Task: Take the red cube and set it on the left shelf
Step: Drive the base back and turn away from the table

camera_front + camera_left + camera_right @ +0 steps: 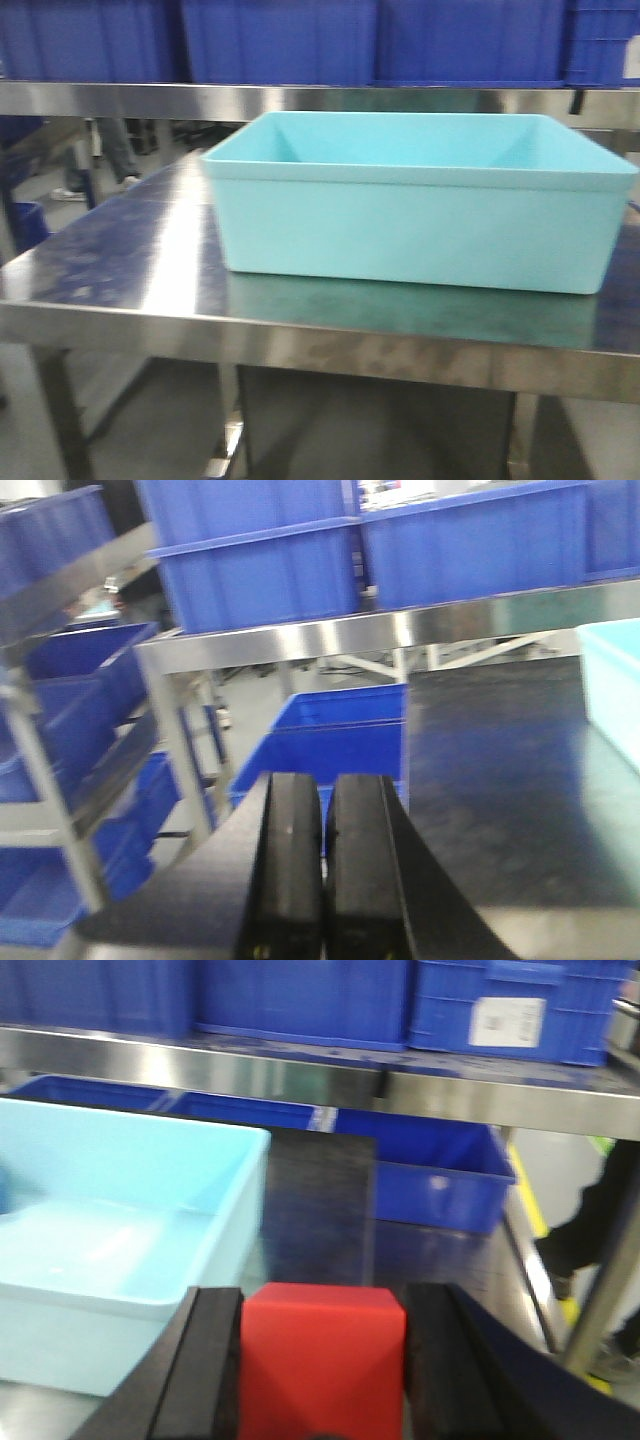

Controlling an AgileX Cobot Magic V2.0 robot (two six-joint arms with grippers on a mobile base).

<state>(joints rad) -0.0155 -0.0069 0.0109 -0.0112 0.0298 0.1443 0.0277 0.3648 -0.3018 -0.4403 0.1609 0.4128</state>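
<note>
Right gripper (324,1365) has the small red cube (322,1355) pinched between its black fingers, over the right side of the shiny steel table (120,260), beside the pale turquoise plastic tub (420,235). Left gripper (325,865) is pressed closed, empty.

Turquoise tub (420,230), steel table (120,250) beneath it

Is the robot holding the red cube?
Yes, held: the red cube sits squeezed between the right gripper's black fingers.
</note>
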